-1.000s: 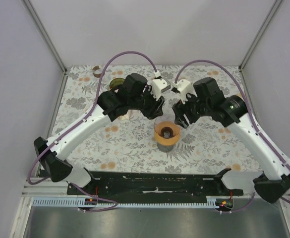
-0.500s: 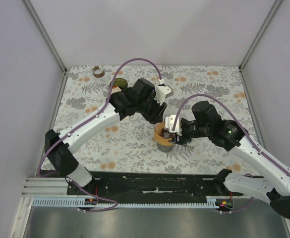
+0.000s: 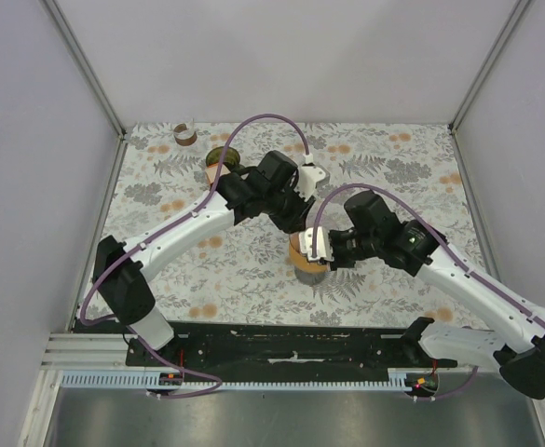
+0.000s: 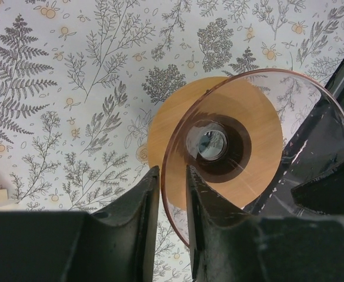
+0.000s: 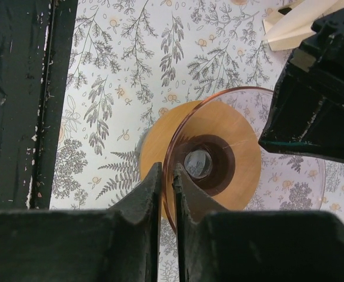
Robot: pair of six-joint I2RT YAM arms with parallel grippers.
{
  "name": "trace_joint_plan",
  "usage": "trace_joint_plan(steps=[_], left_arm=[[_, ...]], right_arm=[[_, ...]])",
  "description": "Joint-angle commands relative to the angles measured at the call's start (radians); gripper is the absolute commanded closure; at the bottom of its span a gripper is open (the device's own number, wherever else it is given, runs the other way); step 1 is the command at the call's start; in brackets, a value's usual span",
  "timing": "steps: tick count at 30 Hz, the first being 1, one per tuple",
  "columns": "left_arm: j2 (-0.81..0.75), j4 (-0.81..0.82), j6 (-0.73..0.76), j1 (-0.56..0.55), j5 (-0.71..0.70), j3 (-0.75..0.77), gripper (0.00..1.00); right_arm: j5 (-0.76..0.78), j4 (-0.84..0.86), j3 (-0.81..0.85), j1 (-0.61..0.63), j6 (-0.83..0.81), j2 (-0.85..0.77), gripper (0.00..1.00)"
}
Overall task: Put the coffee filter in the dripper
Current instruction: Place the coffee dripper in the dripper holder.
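Note:
The dripper [image 3: 302, 251] is a clear glass cone with a round wooden collar, standing mid-table; it also shows as the dripper [image 4: 251, 132] and the dripper [image 5: 233, 138]. My left gripper [image 3: 299, 223] [image 4: 172, 171] straddles its glass rim from the far side, with a gap still beside the rim. My right gripper [image 3: 320, 248] [image 5: 167, 168] is pinched on the rim's near side. A cream folded paper, apparently the coffee filter [image 5: 286, 29], lies on the table beyond the dripper. It is hidden under the left arm in the top view. The dripper's cone holds nothing.
A small tape roll [image 3: 185, 134] sits at the far left corner, with a dark round object [image 3: 220, 156] next to the left arm. The black mounting rail [image 3: 291, 340] [image 5: 19, 100] runs along the near edge. White walls close in three sides.
Both arms have come down and inward onto the dripper. The two pairs of jaws have narrowed, and the right pair has closed on the glass rim.

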Motion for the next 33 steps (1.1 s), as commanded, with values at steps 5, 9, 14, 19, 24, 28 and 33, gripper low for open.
trace_joint_plan(steps=[5,9,14,19,24,28,33], left_arm=[[0.01,-0.001,0.025,0.011,-0.016,0.017,0.9],[0.042,-0.011,0.024,0.046,0.002,0.025,0.95],[0.06,0.005,0.035,0.072,-0.001,0.002,0.98],[0.062,0.048,0.048,0.072,0.002,-0.061,0.98],[0.074,0.111,0.062,0.072,-0.005,-0.15,0.98],[0.091,0.125,0.071,0.072,-0.002,-0.19,0.98],[0.077,0.125,0.077,0.072,-0.012,-0.17,0.98]], right_arm=[[0.009,-0.049,-0.016,0.003,-0.055,0.049,0.92],[0.011,-0.055,0.006,-0.007,-0.06,0.095,0.97],[-0.032,-0.064,0.007,-0.032,-0.076,0.126,1.0],[-0.064,-0.061,-0.01,-0.059,-0.073,0.172,1.0],[-0.082,-0.064,-0.029,-0.066,-0.073,0.223,1.0],[-0.096,-0.072,-0.056,-0.066,-0.081,0.227,1.0],[-0.119,-0.085,-0.056,-0.066,-0.083,0.25,1.0]])
